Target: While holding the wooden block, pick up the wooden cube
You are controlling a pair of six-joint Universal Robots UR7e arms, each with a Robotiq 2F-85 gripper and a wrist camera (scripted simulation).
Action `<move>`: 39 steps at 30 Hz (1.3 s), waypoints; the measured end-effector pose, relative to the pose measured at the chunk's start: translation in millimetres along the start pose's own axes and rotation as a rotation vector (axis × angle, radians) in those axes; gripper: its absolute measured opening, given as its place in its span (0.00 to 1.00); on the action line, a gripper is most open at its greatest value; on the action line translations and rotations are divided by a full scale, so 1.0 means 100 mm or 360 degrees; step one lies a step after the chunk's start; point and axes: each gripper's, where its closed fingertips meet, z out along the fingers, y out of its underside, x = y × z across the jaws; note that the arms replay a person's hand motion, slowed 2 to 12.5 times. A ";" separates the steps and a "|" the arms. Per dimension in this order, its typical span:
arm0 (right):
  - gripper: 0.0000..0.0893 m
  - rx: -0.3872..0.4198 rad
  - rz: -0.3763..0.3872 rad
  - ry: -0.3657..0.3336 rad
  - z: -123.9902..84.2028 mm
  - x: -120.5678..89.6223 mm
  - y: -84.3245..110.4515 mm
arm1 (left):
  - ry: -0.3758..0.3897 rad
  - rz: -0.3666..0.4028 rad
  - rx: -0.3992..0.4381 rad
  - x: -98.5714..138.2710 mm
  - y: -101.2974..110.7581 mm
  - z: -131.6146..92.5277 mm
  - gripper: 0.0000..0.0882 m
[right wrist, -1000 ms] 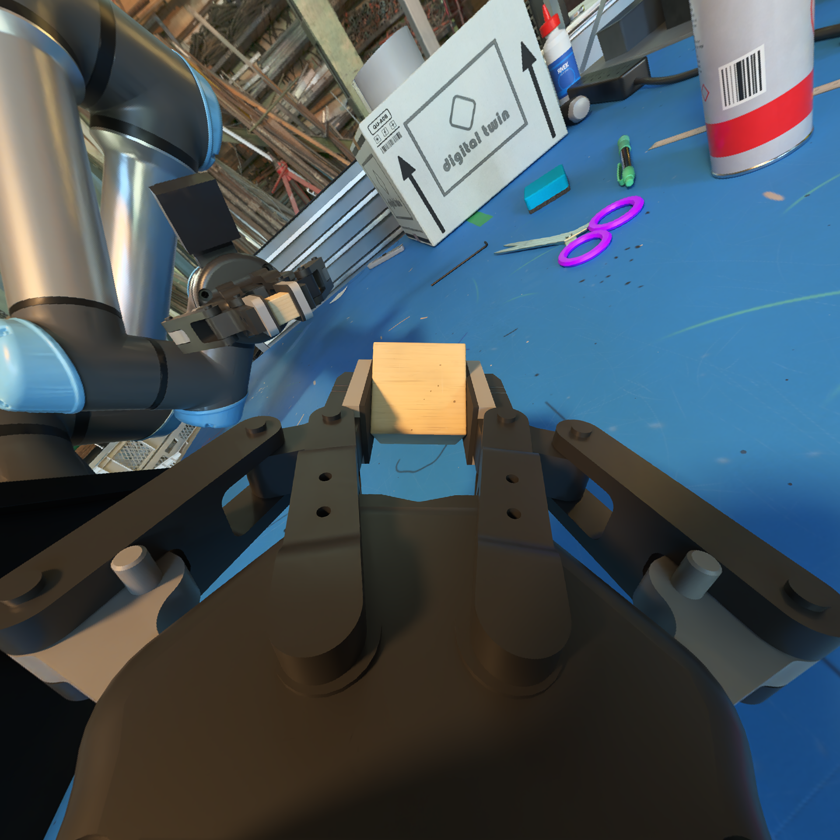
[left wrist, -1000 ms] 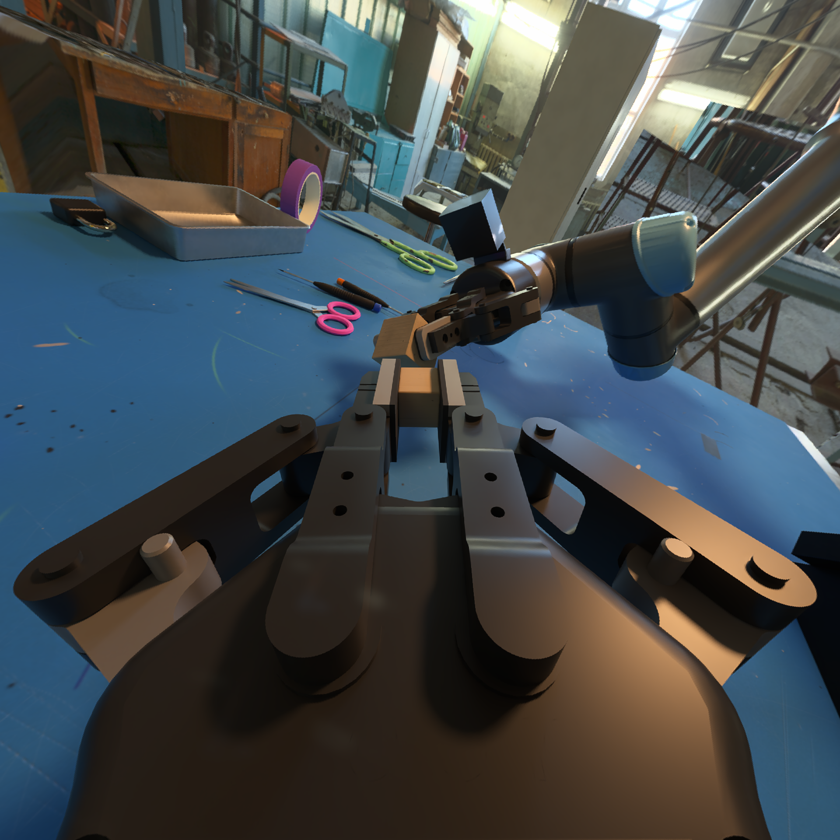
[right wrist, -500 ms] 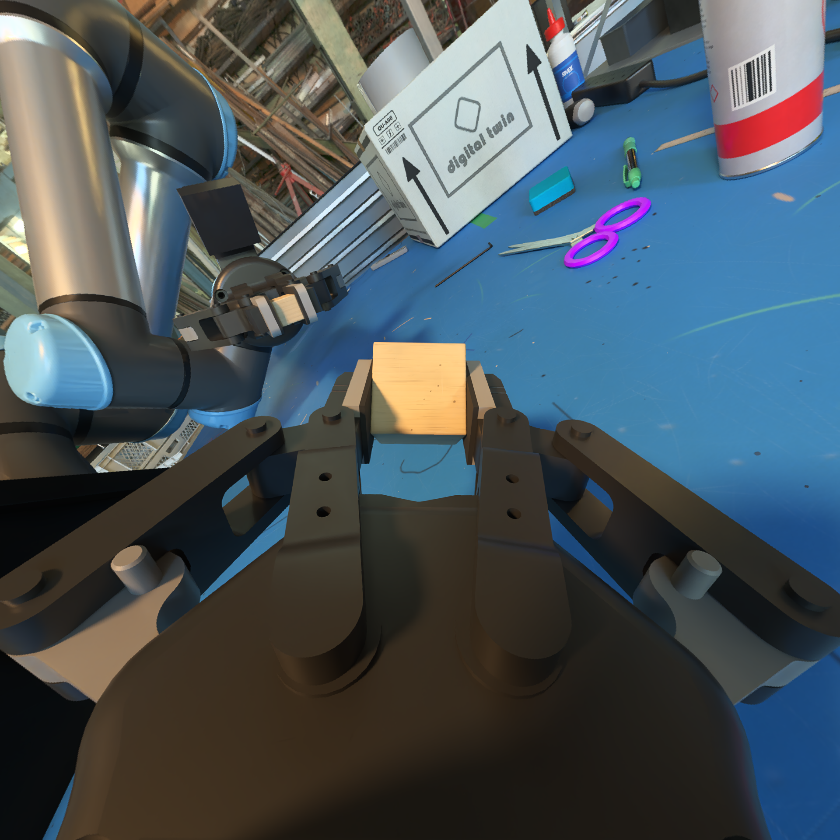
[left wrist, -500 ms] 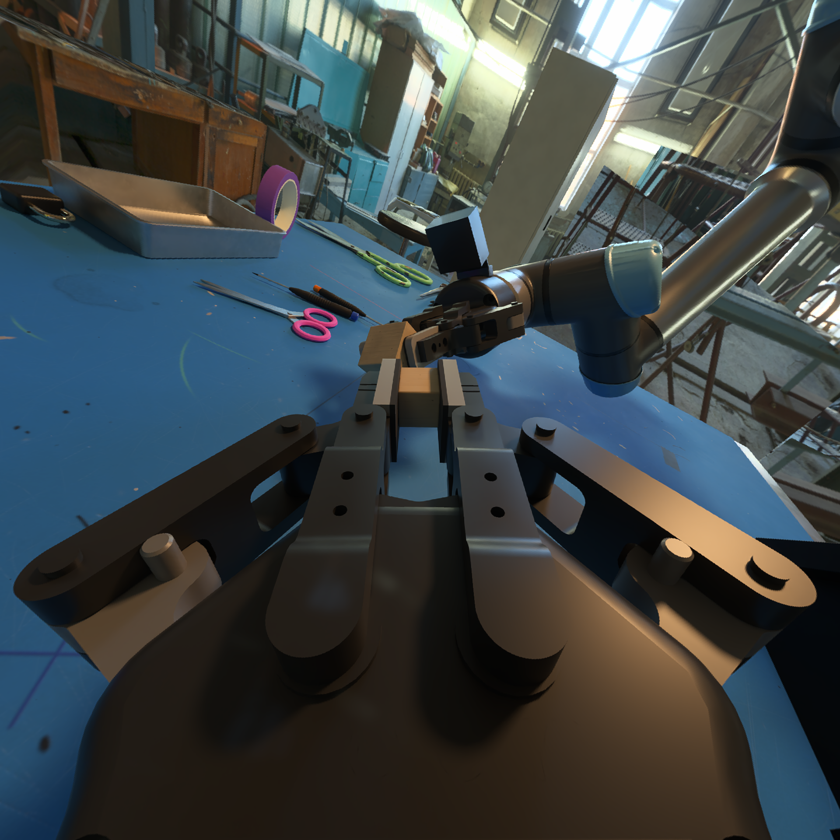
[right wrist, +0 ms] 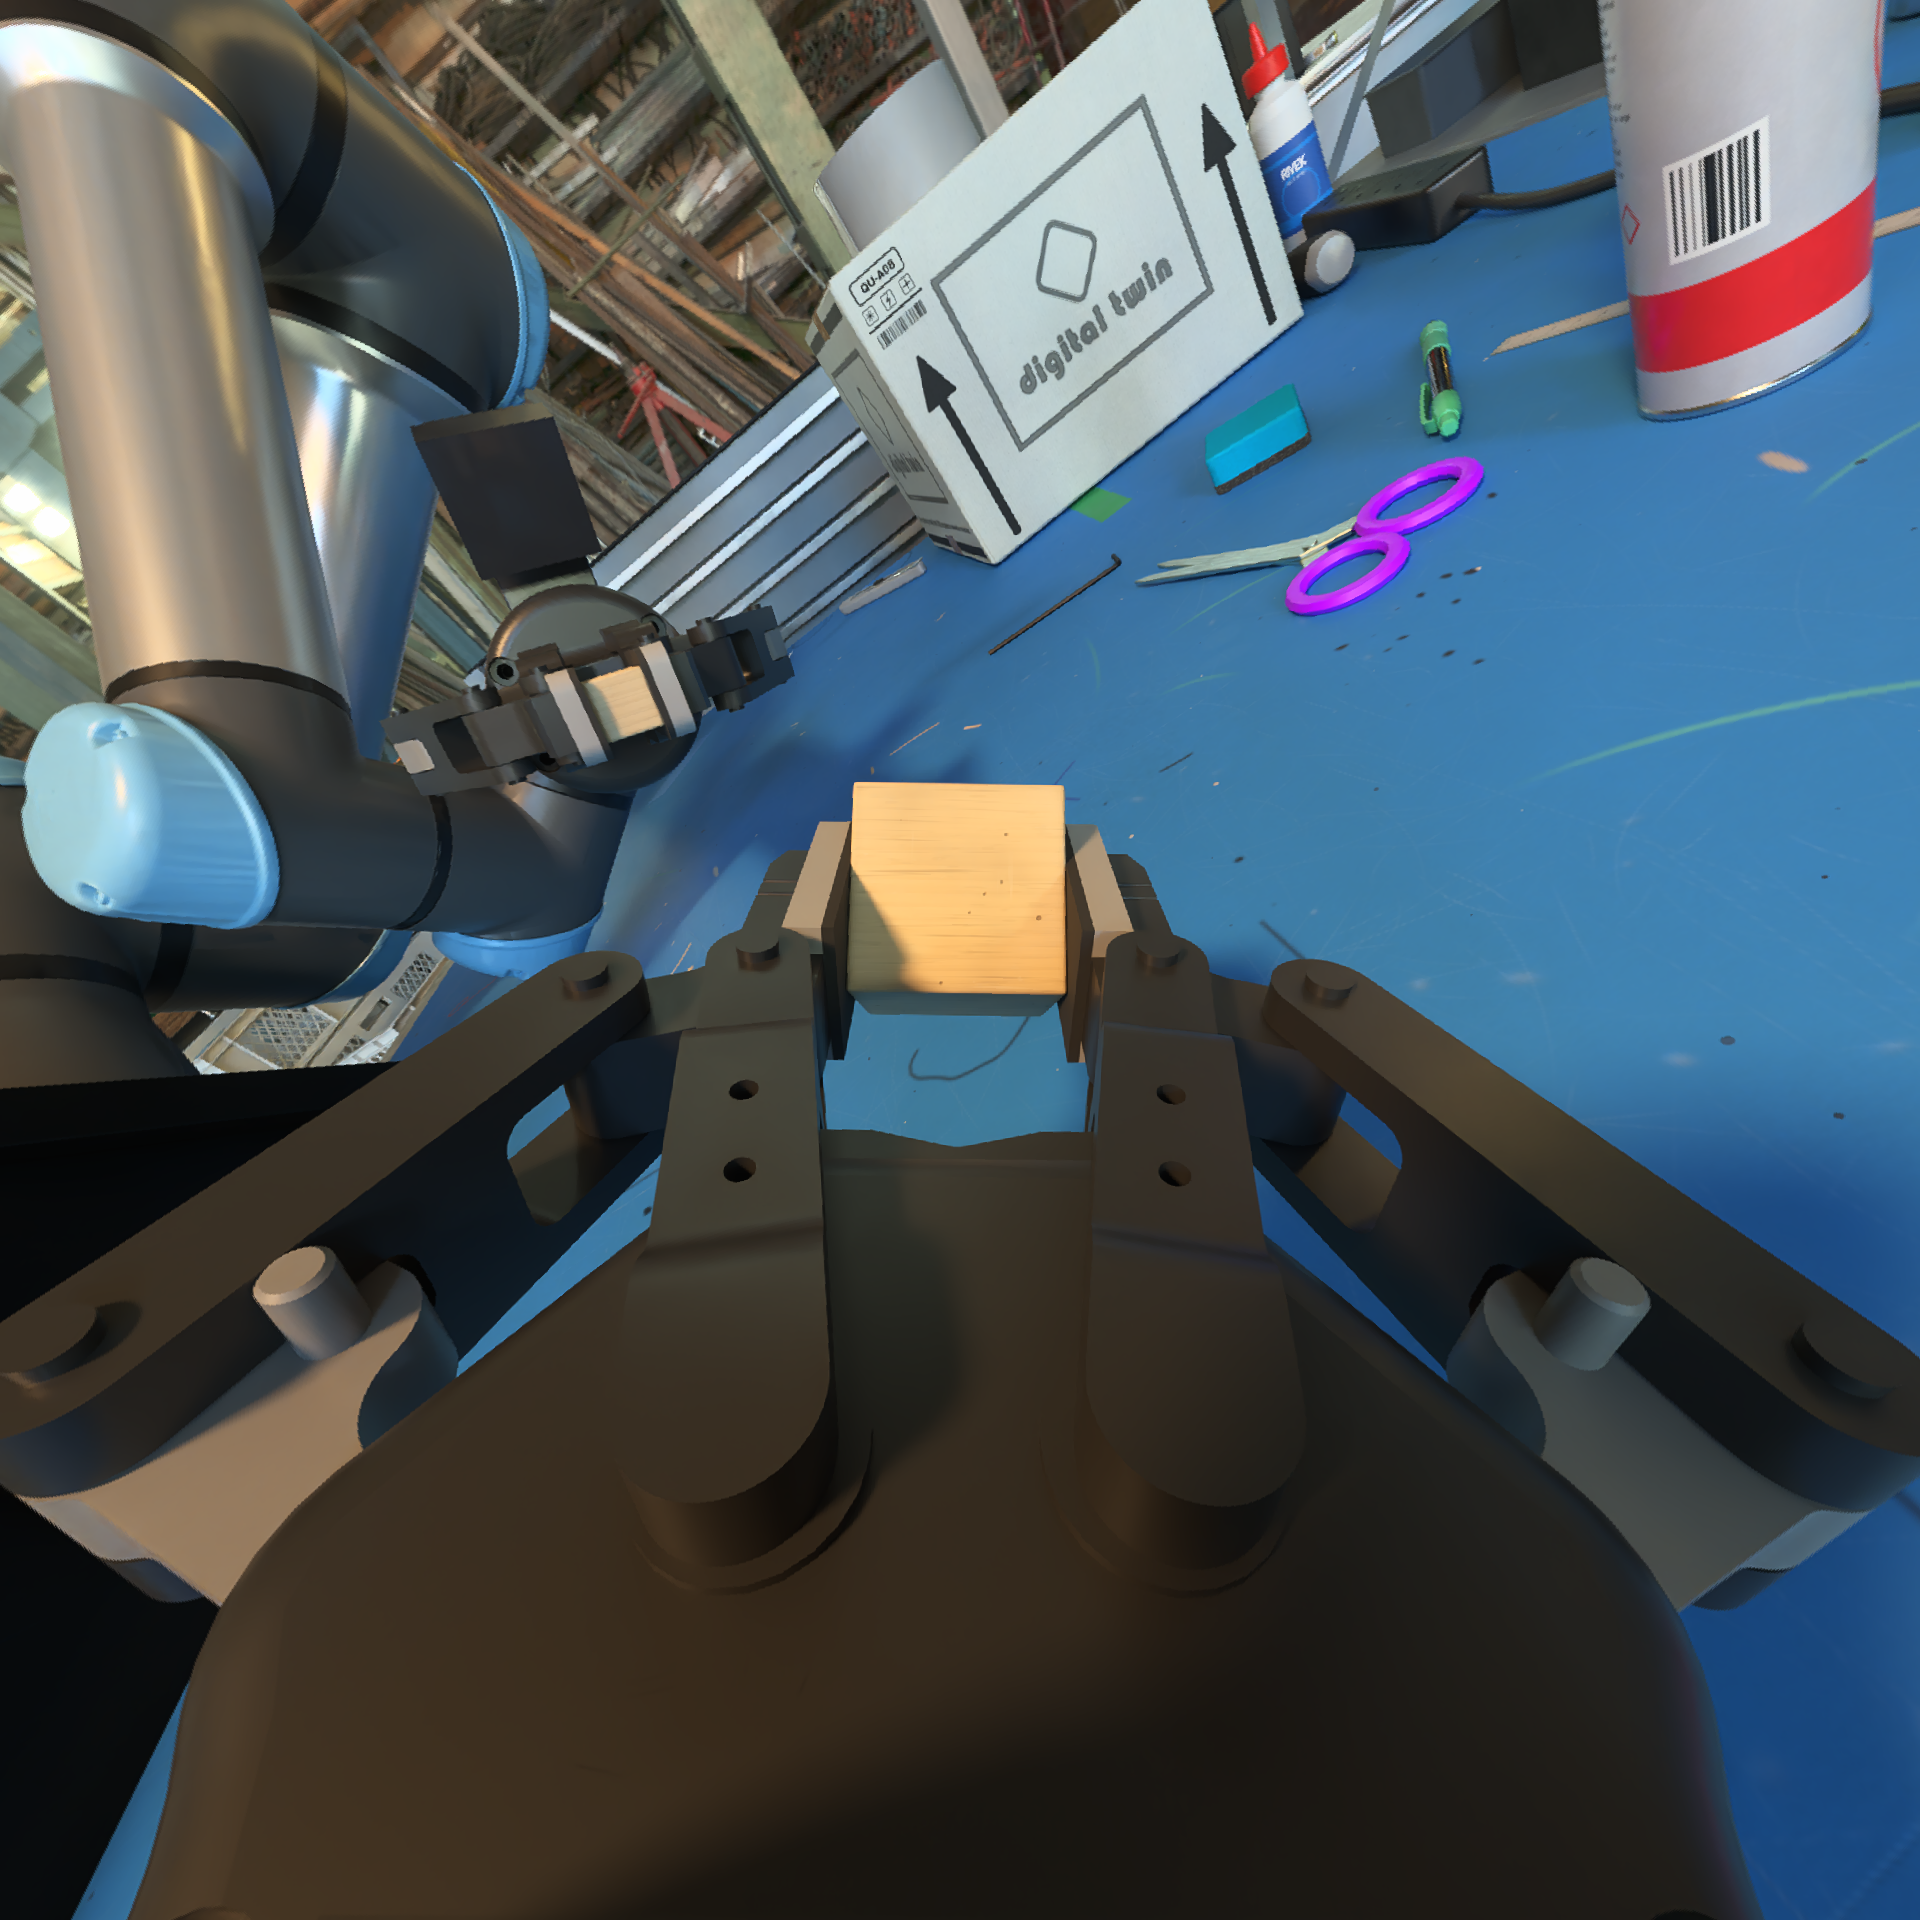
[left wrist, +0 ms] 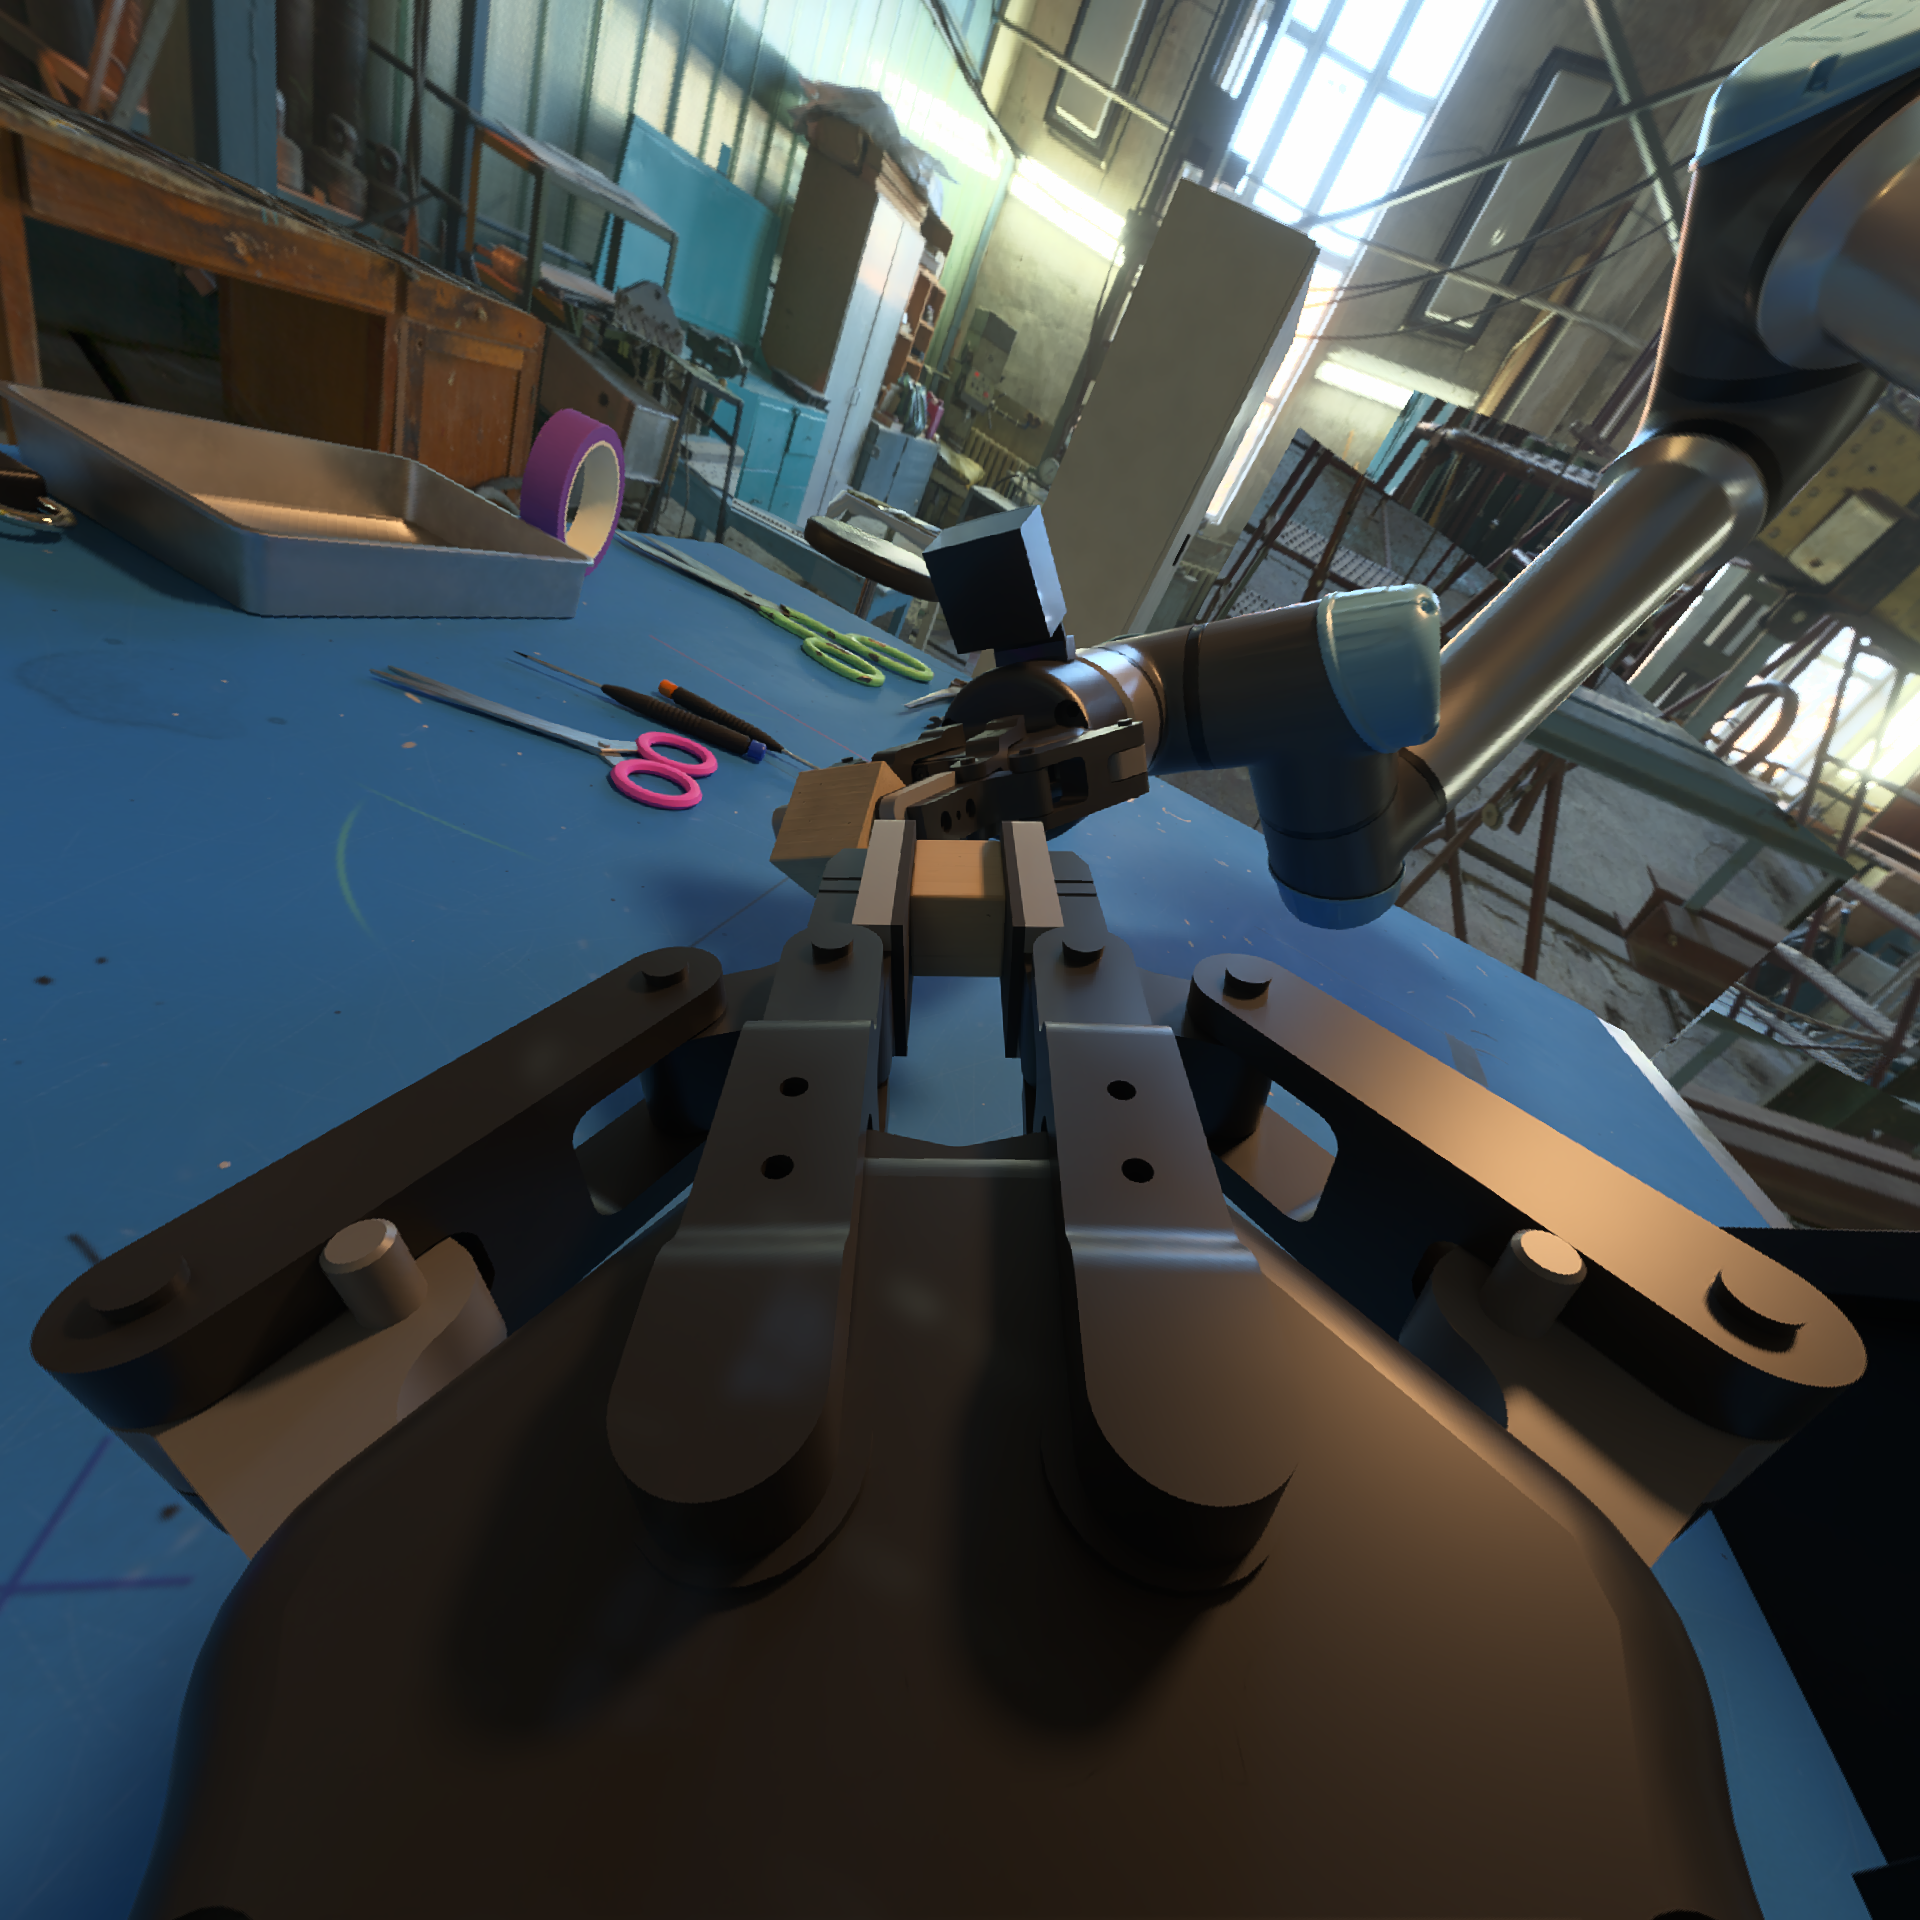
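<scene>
Blue worktop (left wrist: 260, 935) (right wrist: 1558, 935) in both views.

Left view only, big to small:
- metal tray (left wrist: 312, 520)
- purple tape (left wrist: 571, 488), on edge just beside the tray
- green scissors (left wrist: 852, 649)
- pink scissors (left wrist: 655, 769)
- two screwdrivers (left wrist: 707, 717)

Right view only:
- white box (right wrist: 1060, 312)
- red-banded can (right wrist: 1745, 208)
- glue bottle (right wrist: 1283, 145), behind the box
- purple scissors (right wrist: 1361, 540)
- teal sponge (right wrist: 1257, 436)
- green marker (right wrist: 1439, 379)
- hex key (right wrist: 1055, 603)

Right claw (right wrist: 956, 894) (left wrist: 894, 800) is clamped on the cube (right wrist: 956, 883) (left wrist: 826, 821). The cube is pale wood with fine grain and a sunlit top face. It fills the gap between the pads and pokes past the tips, and worktop shows under it.

Left claw (left wrist: 956, 883) (right wrist: 623, 707) is closed narrower on the block (left wrist: 956, 894) (right wrist: 618, 701). The block is smaller, tan and shaded, and sits at the fingertips. The two claws point at each other, near but apart.

Versus 1 s ago:
- Both grips are unchanged.
- In the left view the tray and scissors have slid left and more ceiling shows.
- In the right view the box sits a bit lower and the left claw is slightly to the right.
</scene>
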 end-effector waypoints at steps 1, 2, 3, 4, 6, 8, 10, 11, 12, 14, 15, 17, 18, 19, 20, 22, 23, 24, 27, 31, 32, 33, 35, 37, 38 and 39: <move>0.36 0.0001 -0.0002 0.0002 0.00 0.00 0.00 | 0.0007 -0.0001 0.0005 0.01 0.00 0.00 0.16; 0.36 0.0001 -0.0005 0.0005 0.00 0.00 0.00 | 0.0014 -0.0002 0.0010 0.01 -0.01 0.00 0.16; 0.36 0.0001 -0.0007 0.0007 0.00 0.00 0.00 | 0.0022 -0.0003 0.0015 0.02 -0.01 0.00 0.16; 0.36 0.0001 -0.0009 0.0009 0.00 0.00 0.00 | 0.0030 -0.0003 0.0021 0.02 -0.01 0.00 0.16; 0.36 0.0000 -0.0014 0.0014 0.00 0.00 0.00 | 0.0049 -0.0005 0.0032 0.04 -0.02 0.00 0.16; 0.36 -0.0001 -0.0019 0.0019 0.00 0.00 0.00 | 0.0070 -0.0007 0.0043 0.05 -0.03 0.00 0.16; 0.36 -0.0003 -0.0025 0.0025 0.01 0.01 0.01 | 0.0094 -0.0008 0.0055 0.07 -0.04 0.00 0.16; 0.36 -0.0004 -0.0029 0.0028 0.01 0.01 0.01 | 0.0105 -0.0009 0.0061 0.08 -0.04 0.00 0.16; 0.36 -0.0005 -0.0033 0.0031 0.01 0.01 0.01 | 0.0118 -0.0008 0.0067 0.09 -0.05 -0.01 0.16; 0.36 -0.0008 -0.0041 0.0038 0.01 0.01 0.01 | 0.0143 -0.0008 0.0080 0.11 -0.06 -0.01 0.16; 0.36 -0.0009 -0.0046 0.0040 0.01 0.01 0.01 | 0.0155 -0.0008 0.0086 0.13 -0.06 -0.01 0.16; 0.36 -0.0011 -0.0055 0.0045 0.01 0.00 0.02 | 0.0182 -0.0009 0.0101 0.14 -0.08 -0.02 0.16; 0.36 -0.0012 -0.0059 0.0048 0.01 0.00 0.02 | 0.0197 -0.0011 0.0108 0.16 -0.08 -0.02 0.16; 0.36 -0.0013 -0.0064 0.0051 0.01 0.00 0.02 | 0.0214 -0.0014 0.0116 0.17 -0.09 -0.02 0.16; 0.36 -0.0015 -0.0068 0.0053 0.02 0.00 0.02 | 0.0230 -0.0018 0.0124 0.18 -0.10 -0.03 0.16; 0.36 -0.0017 -0.0077 0.0058 0.02 0.00 0.02 | 0.0259 -0.0032 0.0138 0.20 -0.11 -0.03 0.16; 0.36 -0.0018 -0.0080 0.0061 0.02 0.00 0.02 | 0.0272 -0.0039 0.0145 0.21 -0.11 -0.03 0.16; 0.36 -0.0019 -0.0084 0.0063 0.02 0.00 0.02 | 0.0281 -0.0047 0.0152 0.22 -0.12 -0.04 0.16; 0.36 -0.0023 -0.0092 0.0067 0.02 0.00 0.03 | 0.0307 -0.0067 0.0174 0.23 -0.14 -0.05 0.16; 0.36 -0.0027 -0.0096 0.0069 0.02 0.00 0.03 | 0.0340 -0.0086 0.0190 0.25 -0.16 -0.07 0.16; 0.36 -0.0027 -0.0096 0.0069 0.02 0.00 0.03 | 0.0345 -0.0087 0.0190 0.25 -0.16 -0.07 0.16; 0.36 -0.0026 -0.0096 0.0068 0.02 0.00 0.03 | 0.0347 -0.0087 0.0190 0.25 -0.16 -0.07 0.16; 0.36 -0.0025 -0.0095 0.0067 0.02 0.00 0.03 | 0.0347 -0.0084 0.0186 0.25 -0.15 -0.07 0.16; 0.36 -0.0022 -0.0094 0.0066 0.02 0.00 0.03 | 0.0343 -0.0078 0.0183 0.24 -0.15 -0.07 0.16; 0.36 -0.0020 -0.0094 0.0065 0.02 0.00 0.03 | 0.0341 -0.0075 0.0182 0.24 -0.15 -0.07 0.16; 0.36 -0.0019 -0.0093 0.0065 0.02 0.00 0.03 | 0.0339 -0.0072 0.0182 0.24 -0.15 -0.07 0.16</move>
